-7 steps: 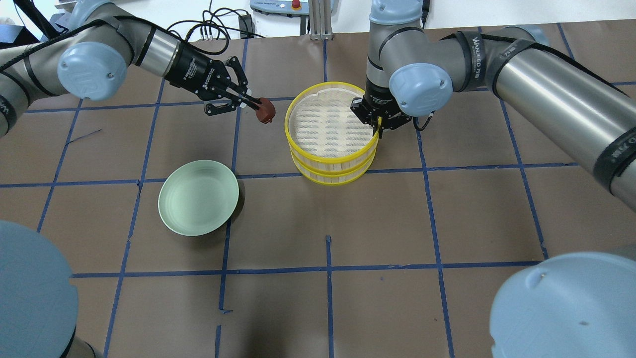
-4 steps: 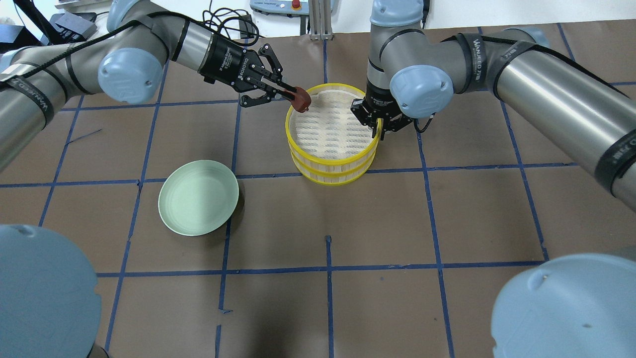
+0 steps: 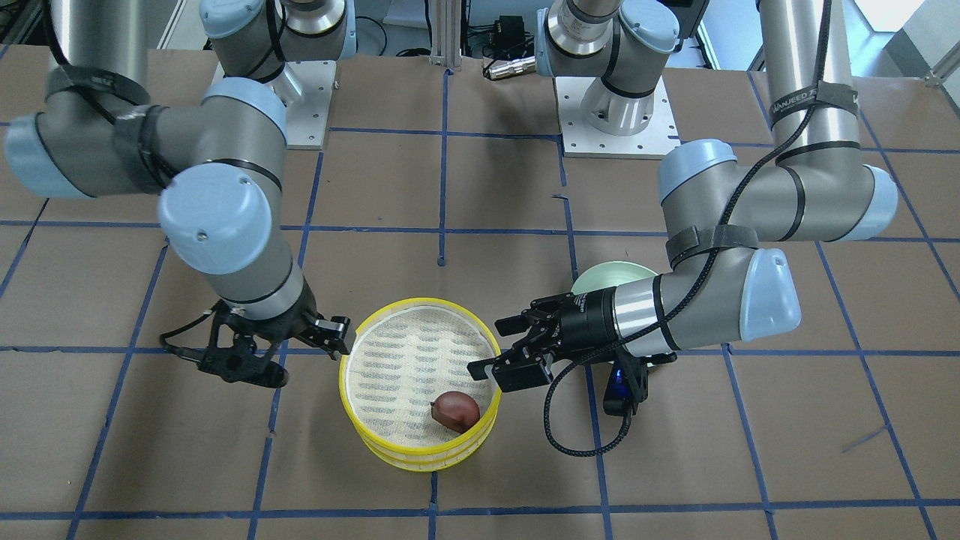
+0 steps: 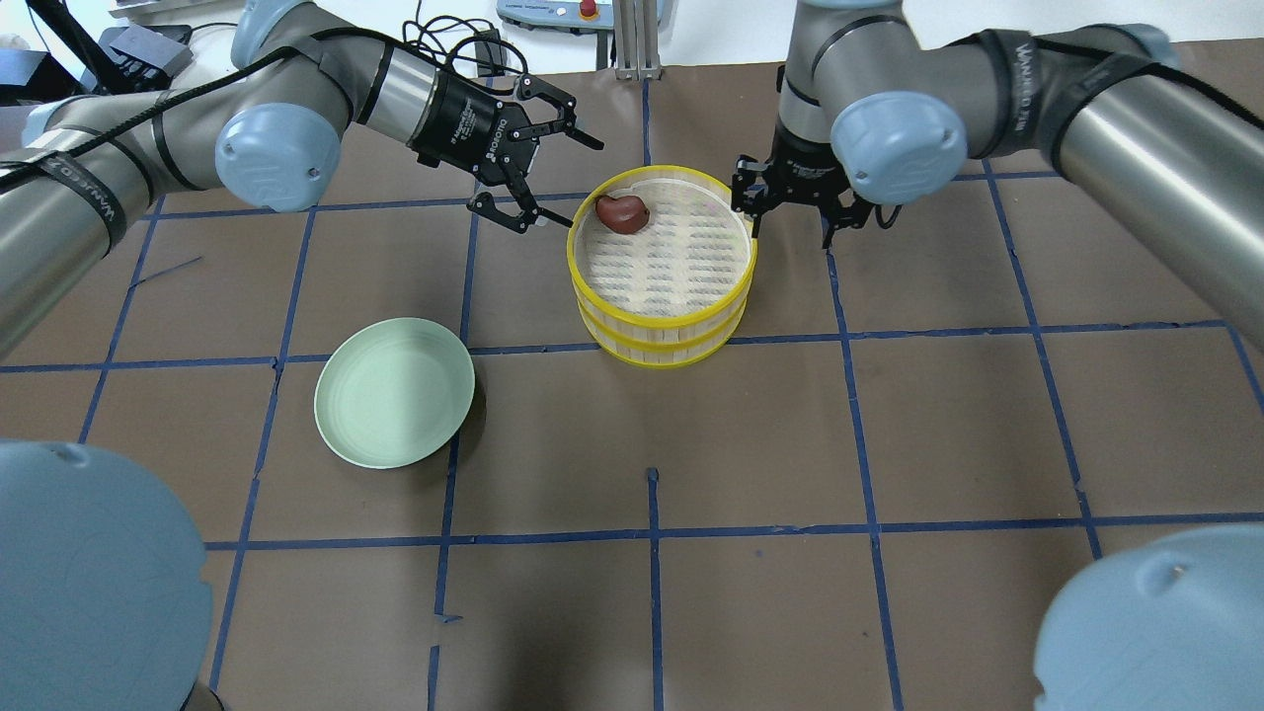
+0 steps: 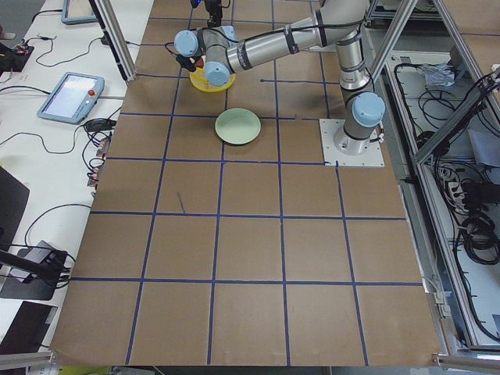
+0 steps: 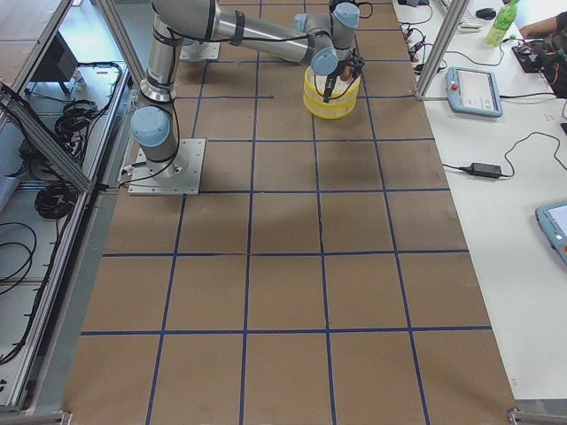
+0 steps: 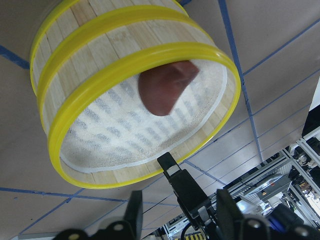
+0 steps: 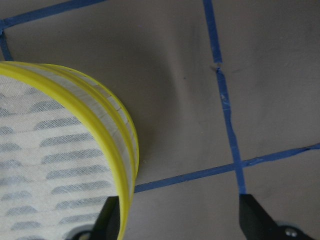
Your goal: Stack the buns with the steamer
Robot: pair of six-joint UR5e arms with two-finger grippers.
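The reddish-brown bun (image 4: 622,212) lies in the top tier of the yellow-rimmed bamboo steamer (image 4: 660,321), near its far left rim. It also shows in the front view (image 3: 457,409) and blurred in the left wrist view (image 7: 165,90). My left gripper (image 4: 583,188) is open and empty just left of the steamer, also seen in the front view (image 3: 486,349). My right gripper (image 4: 790,232) is open beside the steamer's right rim; its fingers (image 8: 255,217) stand apart next to the rim (image 8: 100,120). The white bun is out of view.
The pale green plate (image 4: 395,405) sits empty on the table, left of and nearer than the steamer; in the front view (image 3: 611,271) the left arm partly hides it. The steamer has two stacked tiers. Brown table with blue tape grid.
My left gripper carried the reddish-brown bun rightward over the steamer and opened; the bun now lies inside. My right gripper let go of the steamer's right rim and drew back.
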